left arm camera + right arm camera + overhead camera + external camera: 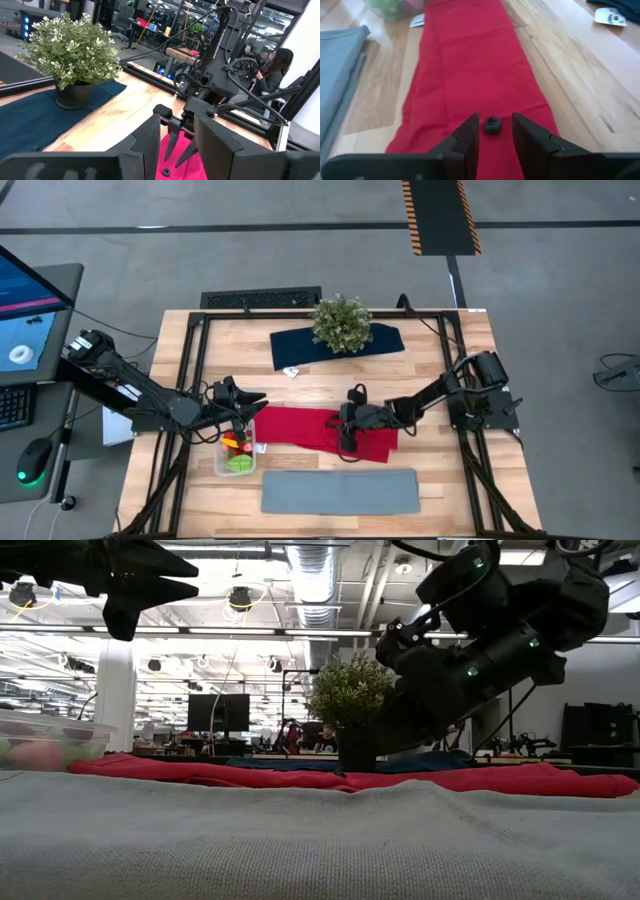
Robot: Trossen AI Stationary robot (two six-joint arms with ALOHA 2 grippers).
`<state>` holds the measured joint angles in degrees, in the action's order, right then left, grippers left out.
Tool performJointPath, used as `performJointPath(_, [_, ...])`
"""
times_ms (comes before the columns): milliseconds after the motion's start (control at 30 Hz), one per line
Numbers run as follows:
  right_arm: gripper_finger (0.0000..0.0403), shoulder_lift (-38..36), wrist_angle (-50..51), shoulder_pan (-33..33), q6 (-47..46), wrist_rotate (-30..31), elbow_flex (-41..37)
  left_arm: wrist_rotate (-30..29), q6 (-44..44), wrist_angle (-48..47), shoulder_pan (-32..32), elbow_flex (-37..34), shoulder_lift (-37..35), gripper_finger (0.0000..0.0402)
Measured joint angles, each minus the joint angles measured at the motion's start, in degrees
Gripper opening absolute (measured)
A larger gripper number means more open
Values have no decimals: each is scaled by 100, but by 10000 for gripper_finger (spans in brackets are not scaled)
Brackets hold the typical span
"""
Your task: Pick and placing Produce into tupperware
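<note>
- Hovering low over the red cloth [470,75], right gripper [493,134] with fingers parted and nothing held, straddling a small dark berry [492,124] lying on the cloth between the fingertips.
- Not touching the berry on either side, going by the right wrist view.
- Hanging above the tupperware [236,457] near the tabletop's [440,480] left edge, left gripper [176,134] with fingers partly apart and nothing showing between them.
- Sitting just off the left end of the red cloth, clear tupperware holding produce [237,455]: green, red and yellow pieces.
- Lying flat at the front of the tabletop, grey mat [340,491], just beside the tupperware.
- Standing upright on the dark blue cloth [385,340] at the back, bushy potted plant [341,324].
- Lying on bare wood between the blue and red cloths, a small white tag [291,371].
- Sitting in the room beyond the tabletop, a person [276,67], seen in the left wrist view.
</note>
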<state>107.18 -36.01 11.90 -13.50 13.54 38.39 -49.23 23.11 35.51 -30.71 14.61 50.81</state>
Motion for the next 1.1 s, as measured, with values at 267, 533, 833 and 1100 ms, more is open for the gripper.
performJointPath(267, [137,8,142,-4,-4,3,0,0,1,0,-1,0,-1,110])
performJointPath(533, [136,420,-22,-1,33,-14,101,0,4,0,-1,0,-2,110])
performJointPath(833, [134,468,77,7,89,-24,263,2,20,3,0,0,-2,110])
performJointPath(1100, [134,470,144,7,88,-24,258,4,20,-2,1,0,-2,110])
